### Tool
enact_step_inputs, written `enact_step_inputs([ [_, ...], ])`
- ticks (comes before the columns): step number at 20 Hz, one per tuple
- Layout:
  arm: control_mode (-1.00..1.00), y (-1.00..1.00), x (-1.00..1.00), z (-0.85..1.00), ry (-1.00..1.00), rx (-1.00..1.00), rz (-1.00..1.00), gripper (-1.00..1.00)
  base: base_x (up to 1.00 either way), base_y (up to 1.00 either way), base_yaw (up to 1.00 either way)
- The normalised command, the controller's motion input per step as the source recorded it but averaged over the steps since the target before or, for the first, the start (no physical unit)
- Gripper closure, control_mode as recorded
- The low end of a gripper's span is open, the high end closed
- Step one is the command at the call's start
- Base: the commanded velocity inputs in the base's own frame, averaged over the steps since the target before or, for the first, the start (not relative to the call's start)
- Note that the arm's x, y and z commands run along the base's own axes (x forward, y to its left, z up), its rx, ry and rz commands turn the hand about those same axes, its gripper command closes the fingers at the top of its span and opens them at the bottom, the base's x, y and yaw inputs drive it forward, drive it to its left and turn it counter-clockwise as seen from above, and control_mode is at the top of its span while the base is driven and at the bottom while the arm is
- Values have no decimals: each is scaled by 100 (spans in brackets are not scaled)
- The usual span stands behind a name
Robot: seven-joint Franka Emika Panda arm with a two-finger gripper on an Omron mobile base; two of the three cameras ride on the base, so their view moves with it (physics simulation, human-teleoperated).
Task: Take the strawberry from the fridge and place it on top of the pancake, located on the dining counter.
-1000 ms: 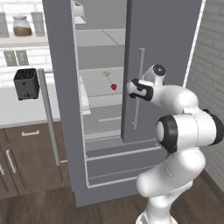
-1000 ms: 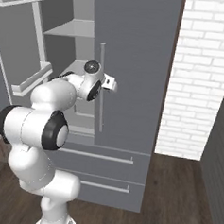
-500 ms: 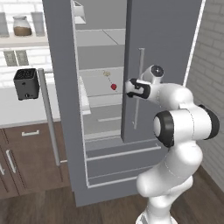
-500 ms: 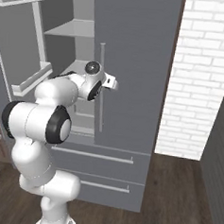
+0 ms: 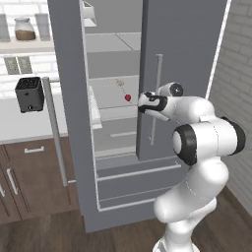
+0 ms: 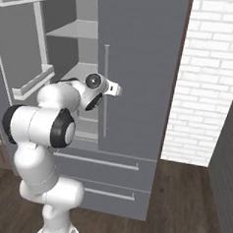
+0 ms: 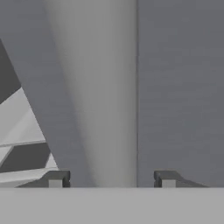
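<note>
The grey fridge (image 5: 187, 49) has its left door swung open and its right door (image 6: 143, 46) shut. On a middle shelf inside lies the tiny red strawberry (image 5: 128, 97). My gripper (image 5: 141, 101) hovers at the handle of the shut right door, just right of the strawberry and apart from it. In the hand view the door's handle stands between my fingertips (image 7: 57, 179), and the gripper (image 7: 111, 180) is open, holding nothing. The pancake and the dining counter are out of view.
The open left door with its long bar handle (image 5: 55, 133) juts toward me on the left. Behind it are a black toaster (image 5: 29, 93) on a pale counter and brown cabinets (image 5: 29, 182). A white brick wall (image 6: 214, 81) closes the right side.
My hand has eased slightly left toward the door's inner edge, the elbow has shifted, and the jaws have narrowed a little. The strawberry has not moved.
</note>
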Motion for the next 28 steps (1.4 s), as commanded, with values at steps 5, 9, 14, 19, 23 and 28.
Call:
enact_step_inputs([
  [5, -100, -18, 1, 6, 0, 0, 2, 100, 0, 0, 0],
  [9, -100, -69, -20, 11, 10, 0, 7, 100, 0, 0, 0],
  [14, -100, -74, -57, 17, 15, 0, 4, 100, 0, 0, 0],
  [19, -100, -70, -97, 13, 9, 0, 3, 100, 0, 0, 0],
  [23, -100, -71, -100, 5, 2, 3, 0, 100, 0, 0, 0],
  [28, -100, -69, -100, 0, 0, 5, 0, 100, 0, 0, 0],
])
